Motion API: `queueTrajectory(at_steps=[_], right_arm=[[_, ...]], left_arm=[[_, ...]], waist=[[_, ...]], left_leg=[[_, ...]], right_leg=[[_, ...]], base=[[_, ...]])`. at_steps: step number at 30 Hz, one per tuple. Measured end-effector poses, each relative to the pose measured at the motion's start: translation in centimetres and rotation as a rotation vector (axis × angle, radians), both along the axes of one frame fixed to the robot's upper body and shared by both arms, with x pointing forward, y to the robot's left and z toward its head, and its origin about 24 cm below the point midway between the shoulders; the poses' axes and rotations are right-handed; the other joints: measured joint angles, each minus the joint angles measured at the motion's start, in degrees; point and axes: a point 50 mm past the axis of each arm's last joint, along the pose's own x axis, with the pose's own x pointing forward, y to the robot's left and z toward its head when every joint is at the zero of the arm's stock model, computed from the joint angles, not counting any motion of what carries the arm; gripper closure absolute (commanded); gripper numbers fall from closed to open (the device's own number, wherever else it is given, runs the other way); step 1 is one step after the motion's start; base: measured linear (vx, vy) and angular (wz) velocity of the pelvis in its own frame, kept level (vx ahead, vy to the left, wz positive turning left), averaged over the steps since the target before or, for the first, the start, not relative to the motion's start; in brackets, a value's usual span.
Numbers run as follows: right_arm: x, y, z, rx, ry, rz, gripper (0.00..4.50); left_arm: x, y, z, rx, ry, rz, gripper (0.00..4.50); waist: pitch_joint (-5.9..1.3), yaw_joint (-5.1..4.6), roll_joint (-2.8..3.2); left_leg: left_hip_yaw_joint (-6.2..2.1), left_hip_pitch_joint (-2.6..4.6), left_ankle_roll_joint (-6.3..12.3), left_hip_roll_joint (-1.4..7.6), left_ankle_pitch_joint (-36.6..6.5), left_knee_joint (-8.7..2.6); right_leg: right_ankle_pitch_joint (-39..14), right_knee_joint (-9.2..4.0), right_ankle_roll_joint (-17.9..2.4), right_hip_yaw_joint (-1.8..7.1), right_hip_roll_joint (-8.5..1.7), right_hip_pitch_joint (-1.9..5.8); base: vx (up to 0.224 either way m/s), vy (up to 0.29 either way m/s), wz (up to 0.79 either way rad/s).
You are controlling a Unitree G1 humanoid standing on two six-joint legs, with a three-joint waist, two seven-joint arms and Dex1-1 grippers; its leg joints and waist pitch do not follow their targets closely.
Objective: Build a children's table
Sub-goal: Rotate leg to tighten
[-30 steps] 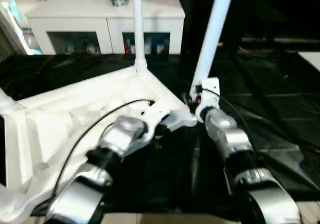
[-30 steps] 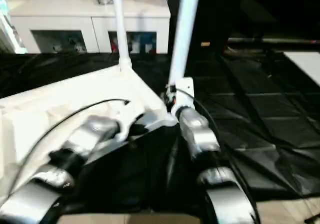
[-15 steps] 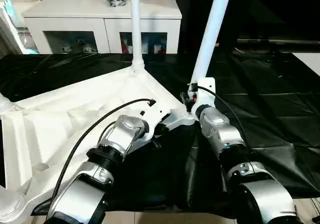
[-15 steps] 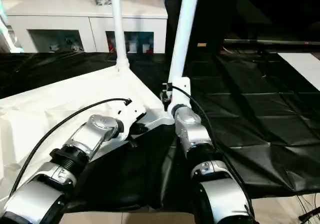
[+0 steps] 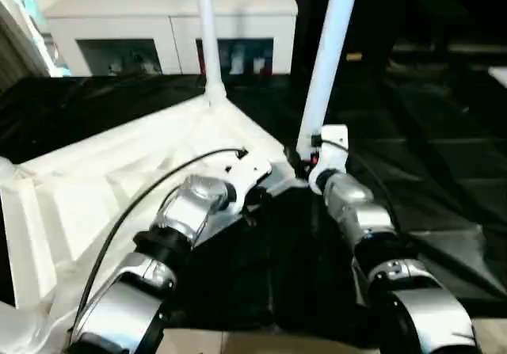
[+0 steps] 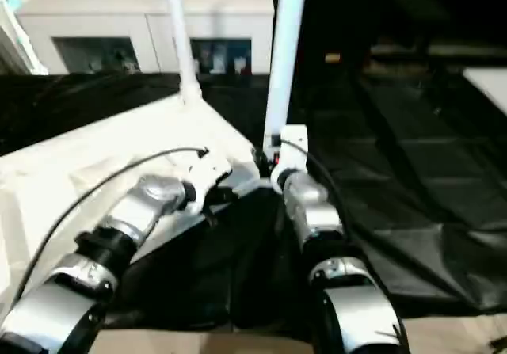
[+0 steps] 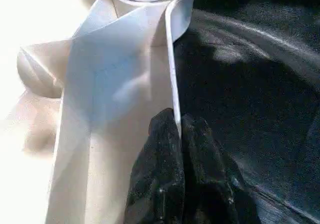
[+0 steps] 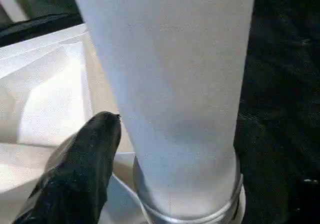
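The children's table lies upside down: its white top (image 5: 103, 188) rests on the black cloth, ribbed underside up. One white leg (image 5: 207, 37) stands upright in the far corner socket. A second leg (image 5: 329, 53) stands in the near right corner socket (image 8: 190, 204). My left gripper (image 7: 179, 121) is shut on the thin rim of the top just beside that socket. My right gripper (image 5: 305, 160) is at the base of the second leg, with the leg between its jaws. One black finger (image 8: 95, 149) stands just off the leg's side, so the gripper is open.
The black-draped work table (image 5: 428, 156) stretches out to the right and behind the top. A white sideboard (image 5: 158, 21) with open shelves stands at the back. A black cable (image 5: 142, 203) loops over my left forearm.
The background has shifted a little in the picture. Both legs, the top and my arms stand where they were.
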Motion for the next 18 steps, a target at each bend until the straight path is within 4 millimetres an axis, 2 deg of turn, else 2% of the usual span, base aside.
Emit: queueTrajectory(at_steps=[4,6,10,12,18], right_arm=[[-0.5,-0.8,0.4,-0.025,-0.032,0.078,0.28],[-1.0,-1.4,0.7,-0.051,-0.048,0.157,0.07],[-2.1,-2.7,1.2,-0.1,-0.068,0.276,0.03],[-3.1,-3.7,1.1,-0.137,-0.071,0.371,0.03],[-4.8,-4.6,1.7,-0.13,-0.082,0.558,0.03]], left_arm=[[-0.1,0.2,0.3,-0.007,-0.026,-0.037,4.5],[-0.1,0.7,0.6,-0.013,-0.043,-0.065,4.5],[-0.4,1.8,0.8,-0.017,-0.068,-0.112,4.5],[-0.9,2.5,0.7,-0.033,-0.066,-0.16,4.5],[-2.3,4.3,0.6,-0.048,-0.032,-0.273,4.5]], waist=[[0.11,0.01,0.19],[0.13,-0.02,0.1],[0.13,0.06,0.06],[0.13,0.19,0.07],[0.15,0.1,0.1]], left_leg=[[0.42,-0.32,0.25,0.2,0.7,0.0],[0.52,-0.87,0.58,0.18,0.9,0.17],[0.52,-1.65,0.78,0.18,0.8,0.53],[0.54,-1.78,0.89,0.18,0.7,0.65],[0.58,-1.83,0.92,0.21,0.7,0.97]], right_leg=[[0.0,-0.2,0.1,-0.01,0.0,-0.17],[0.0,-0.23,0.1,0.03,-0.06,-0.69],[0.1,-0.1,0.4,0.0,-0.09,-1.29],[0.1,-0.11,0.4,0.01,-0.11,-1.38],[0.1,0.3,0.3,0.07,-0.14,-1.55]], base=[[0.0,0.0,0.0],[0.0,0.0,0.0],[0.0,0.0,0.0],[0.0,0.0,0.0],[0.0,0.0,0.0]])
